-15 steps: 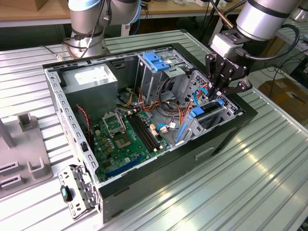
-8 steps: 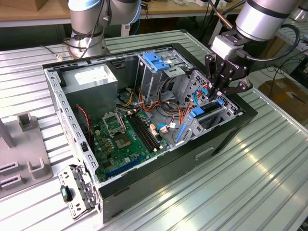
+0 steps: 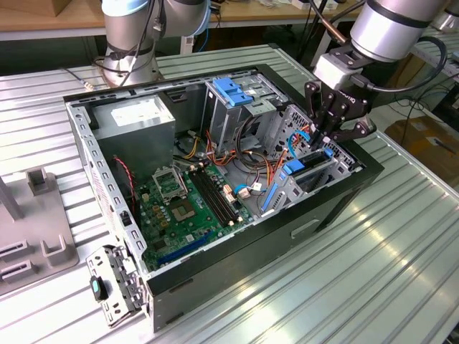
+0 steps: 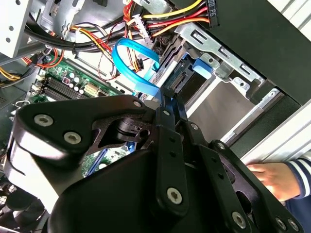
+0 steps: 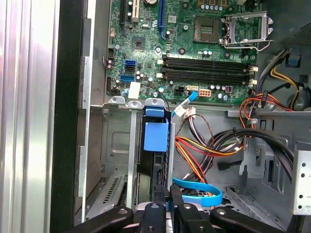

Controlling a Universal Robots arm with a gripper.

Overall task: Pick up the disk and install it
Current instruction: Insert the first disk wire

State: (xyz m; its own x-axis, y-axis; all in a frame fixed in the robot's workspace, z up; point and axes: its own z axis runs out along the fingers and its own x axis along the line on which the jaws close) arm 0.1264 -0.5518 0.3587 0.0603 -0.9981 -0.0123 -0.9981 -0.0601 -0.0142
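Exterior view: gripper sits low over the drive bay at the exterior view's right end of the open black case. The disk stands on edge in that bay, its glossy blue plastic carrier uppermost. In both wrist views the matte black fingers are pressed together at the disk's end, probably touching it. The second wrist view adds a flat blue cable and a person's hand beside the case.

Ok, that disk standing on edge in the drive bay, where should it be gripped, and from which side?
Grip the disk by its exposed narrow edge, coming down through the open side of the case. It stands on edge in the metal bay, whose walls cover its broad faces, so only that thin edge is free to pinch. The end effector appears shut at its end, not gripping it.
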